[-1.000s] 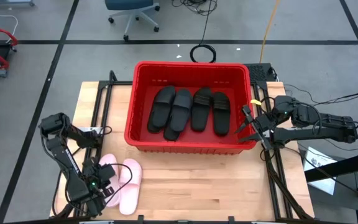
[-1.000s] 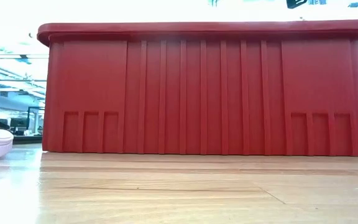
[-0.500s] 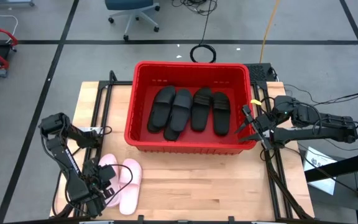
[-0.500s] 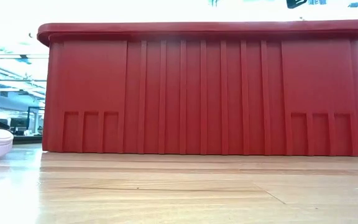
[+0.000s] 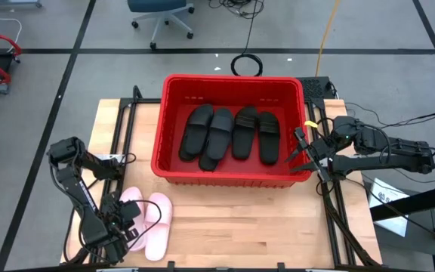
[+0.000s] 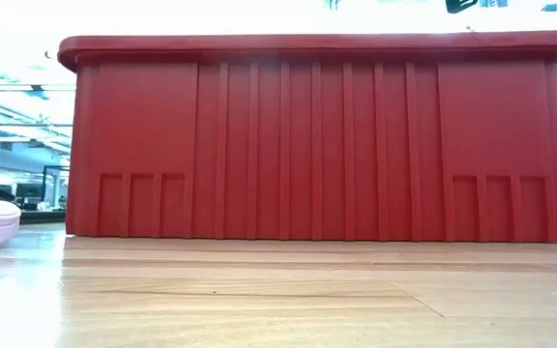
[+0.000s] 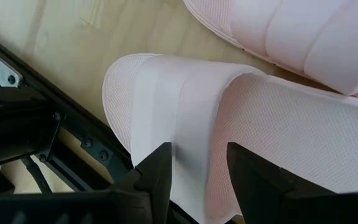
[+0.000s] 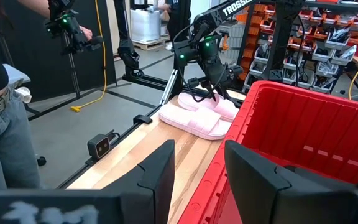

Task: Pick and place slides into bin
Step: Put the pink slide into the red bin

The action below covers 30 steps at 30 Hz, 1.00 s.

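Two pale pink slides [image 5: 151, 217] are lying side by side on the wooden table [image 5: 232, 227], in front of the red bin [image 5: 229, 177]. The left gripper [image 7: 194, 168] is hovering right over the outer one, its jaws standing open astride the strap (gripping nothing). Four black slides [image 5: 231, 134] are sitting inside the bin. The right gripper [image 5: 302, 151] is waiting at the bin's right rim, jaws apart and empty.

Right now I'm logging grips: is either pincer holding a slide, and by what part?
Nothing is held. The left pincer stands open over the strap of a pink slide on the table; the right pincer waits open beside the red bin.
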Tool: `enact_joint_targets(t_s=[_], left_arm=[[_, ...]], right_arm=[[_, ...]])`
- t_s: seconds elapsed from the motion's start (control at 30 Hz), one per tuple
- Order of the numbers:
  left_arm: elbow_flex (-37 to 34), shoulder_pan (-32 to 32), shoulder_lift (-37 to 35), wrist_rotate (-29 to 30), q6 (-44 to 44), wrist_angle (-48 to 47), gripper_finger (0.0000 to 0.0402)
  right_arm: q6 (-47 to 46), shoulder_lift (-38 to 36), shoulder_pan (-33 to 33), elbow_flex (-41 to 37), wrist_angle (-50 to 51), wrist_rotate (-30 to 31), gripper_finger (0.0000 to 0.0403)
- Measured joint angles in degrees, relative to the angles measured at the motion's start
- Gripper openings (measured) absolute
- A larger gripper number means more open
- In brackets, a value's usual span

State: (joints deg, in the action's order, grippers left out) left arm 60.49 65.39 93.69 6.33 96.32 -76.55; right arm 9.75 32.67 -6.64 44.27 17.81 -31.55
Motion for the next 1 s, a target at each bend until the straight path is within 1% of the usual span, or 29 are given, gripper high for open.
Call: enact_joint_targets(t_s=[0.1,0.17,0.23,0.33,0.37,0.53,0.67,0.77,0.9,1.0], left_arm=[[0.00,-0.07,0.00,0.00,0.04,-0.02,0.0142],[0.00,-0.07,0.00,0.00,-0.03,-0.04,0.0120],[0.00,-0.07,0.00,-0.04,-0.03,-0.11,0.0087],[0.00,-0.07,0.00,-0.08,0.01,-0.05,0.0024],[0.00,-0.15,0.00,-0.08,0.22,-0.08,0.0013],[0.02,-1.65,-0.02,-0.95,0.73,0.05,0.0006],[0.07,-3.51,-0.03,-2.35,-1.44,0.15,0.0003],[0.76,-4.64,-0.11,-2.33,-2.24,-0.62,0.0003],[4.29,-6.03,-0.09,-1.58,-2.36,-5.44,0.0002],[8.86,-6.56,-0.09,-0.45,-3.43,-12.64,0.0002]], right_arm=[[0.03,0.01,-0.02,-0.02,0.02,0.00,0.0130],[0.06,0.00,0.00,-0.02,0.02,0.00,0.0130],[0.08,0.02,-0.02,-0.02,0.02,0.00,0.0130],[0.10,0.00,-0.01,-0.02,0.02,0.00,0.0130],[0.10,0.01,0.00,-0.01,0.02,0.00,0.0130],[0.04,0.00,-0.02,0.00,0.02,0.01,0.0130],[-0.03,0.00,0.00,0.00,0.02,0.02,0.0130],[-0.05,0.02,-0.01,-0.02,-0.59,0.02,0.0130],[-0.08,0.02,0.00,-0.01,-2.27,0.02,0.0130],[-0.08,0.00,-0.02,0.00,-3.60,0.02,0.0130]])
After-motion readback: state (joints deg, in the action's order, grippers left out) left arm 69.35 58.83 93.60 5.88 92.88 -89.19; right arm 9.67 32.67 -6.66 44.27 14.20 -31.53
